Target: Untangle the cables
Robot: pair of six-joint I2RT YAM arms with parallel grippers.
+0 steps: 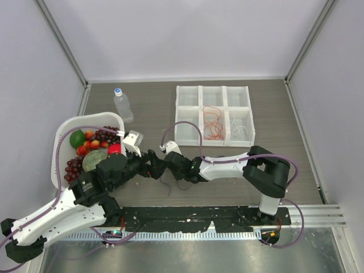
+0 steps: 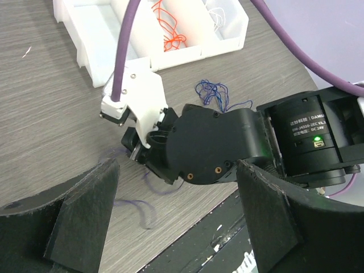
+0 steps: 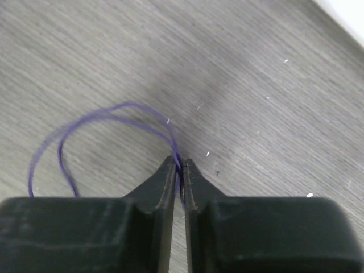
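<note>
My right gripper (image 3: 178, 165) is shut on a thin purple cable (image 3: 102, 120), whose loop lies on the table ahead of the fingertips. In the left wrist view the right gripper (image 2: 135, 151) is low on the table, and purple strands (image 2: 136, 206) trail from it. A small dark blue tangle (image 2: 213, 94) lies beyond the right arm. My left gripper (image 2: 177, 170) is open and empty, with its fingers (image 2: 85, 216) to the left of the right wrist. An orange cable (image 1: 211, 122) and a white cable (image 1: 239, 128) lie in separate compartments of the tray. In the top view the two grippers meet, left (image 1: 152, 165) and right (image 1: 161, 170).
A white compartment tray (image 1: 213, 91) stands at the back centre. A white basket (image 1: 62, 133) of fruit is on the left, with a water bottle (image 1: 123, 105) behind it. A black rail (image 1: 193, 219) runs along the near edge. Grey walls enclose the table.
</note>
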